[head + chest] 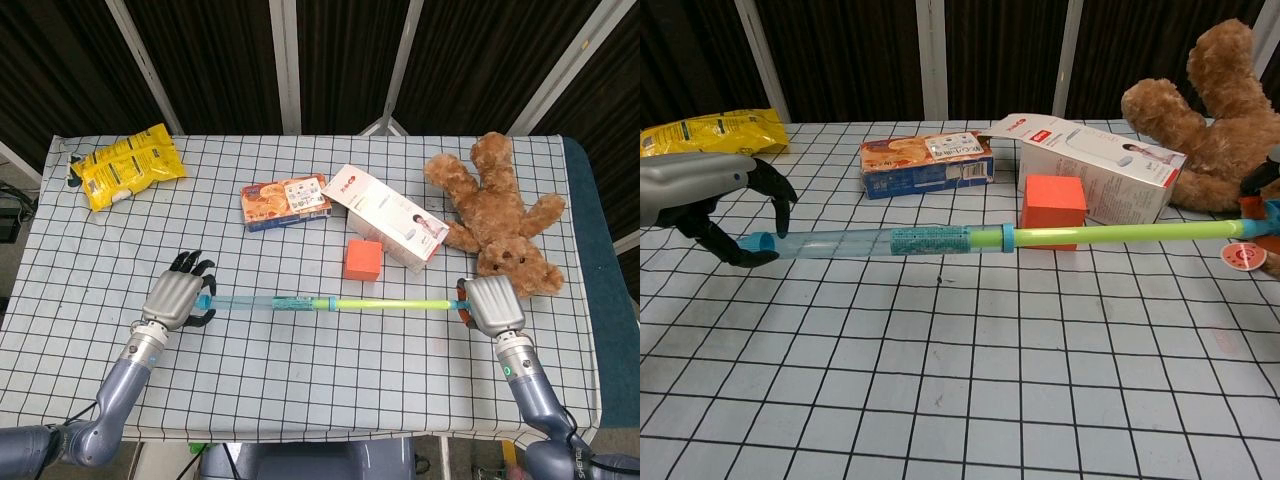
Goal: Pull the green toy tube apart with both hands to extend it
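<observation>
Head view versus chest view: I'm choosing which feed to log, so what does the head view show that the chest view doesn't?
Only the head view shows the whole right hand gripping the tube's end, both forearms, and the table's edges.

Only the chest view shows the green toy tube from the side, raised off the checkered cloth, and the left hand's fingertips pinching its blue end cap.

Both show the left hand, the tube stretched between the hands, the orange cube, the teddy bear, both boxes and the yellow snack bag.
</observation>
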### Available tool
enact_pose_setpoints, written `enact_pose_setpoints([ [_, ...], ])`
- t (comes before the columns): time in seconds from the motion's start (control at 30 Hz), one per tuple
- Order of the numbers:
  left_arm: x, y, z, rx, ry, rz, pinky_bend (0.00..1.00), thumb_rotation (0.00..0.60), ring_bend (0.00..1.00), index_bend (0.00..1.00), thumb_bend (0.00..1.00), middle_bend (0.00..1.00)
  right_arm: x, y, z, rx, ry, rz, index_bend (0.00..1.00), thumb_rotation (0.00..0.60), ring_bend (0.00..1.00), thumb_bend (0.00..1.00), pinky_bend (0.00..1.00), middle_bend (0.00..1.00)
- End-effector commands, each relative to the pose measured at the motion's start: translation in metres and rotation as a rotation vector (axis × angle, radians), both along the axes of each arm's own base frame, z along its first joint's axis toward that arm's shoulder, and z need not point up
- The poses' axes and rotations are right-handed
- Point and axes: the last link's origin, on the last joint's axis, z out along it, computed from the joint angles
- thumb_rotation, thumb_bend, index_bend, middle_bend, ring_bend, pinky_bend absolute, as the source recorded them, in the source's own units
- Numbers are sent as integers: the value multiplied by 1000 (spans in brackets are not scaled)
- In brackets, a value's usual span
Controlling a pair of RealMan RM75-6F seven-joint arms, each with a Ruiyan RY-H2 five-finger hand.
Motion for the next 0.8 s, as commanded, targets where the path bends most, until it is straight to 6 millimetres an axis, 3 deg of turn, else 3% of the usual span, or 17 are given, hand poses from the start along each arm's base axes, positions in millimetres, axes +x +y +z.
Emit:
enact_pose_setpoints([
  [0.03, -2, 0, 3, 2, 6, -1, 0, 600, 0, 541, 486, 160, -3, 0, 3, -7, 1, -7, 753, 600, 1000, 447, 912, 1000],
  [0.8, -14, 3, 13, 13, 56, 3, 0, 600, 0, 537, 486, 160, -31, -5, 25, -51, 15, -75, 753, 600, 1000, 448, 912, 1000],
])
